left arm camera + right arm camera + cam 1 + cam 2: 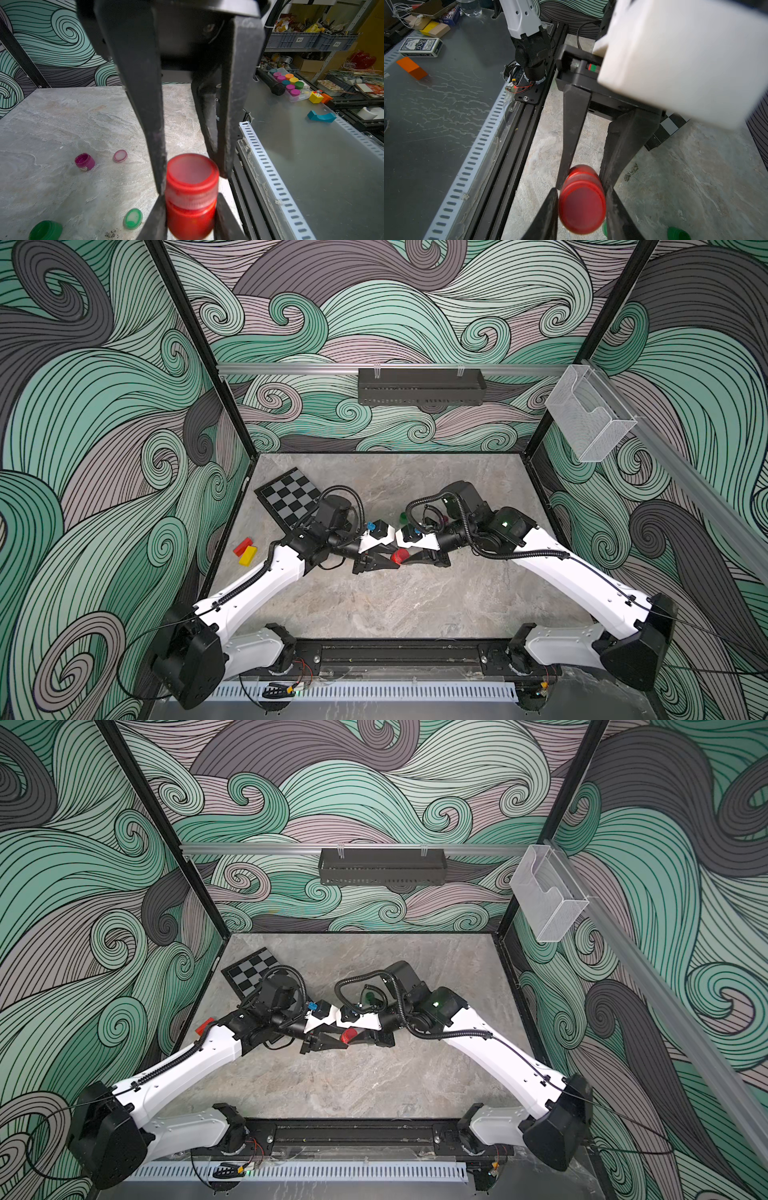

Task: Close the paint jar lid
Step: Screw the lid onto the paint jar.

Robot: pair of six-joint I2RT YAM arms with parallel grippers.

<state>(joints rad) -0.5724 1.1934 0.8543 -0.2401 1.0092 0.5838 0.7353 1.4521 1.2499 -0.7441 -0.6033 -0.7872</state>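
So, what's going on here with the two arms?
The left gripper is shut on the body of a red paint jar, and the right gripper is shut on its red lid. The lid sits on the neck with thread showing beneath, so it does not look fully screwed down. A magenta jar and a green jar stand open on the table, a pink lid and a green lid loose nearby.

we see soft, even light from above in both top views, with faint shadows on the table. in the right wrist view the red lid looks blurry.
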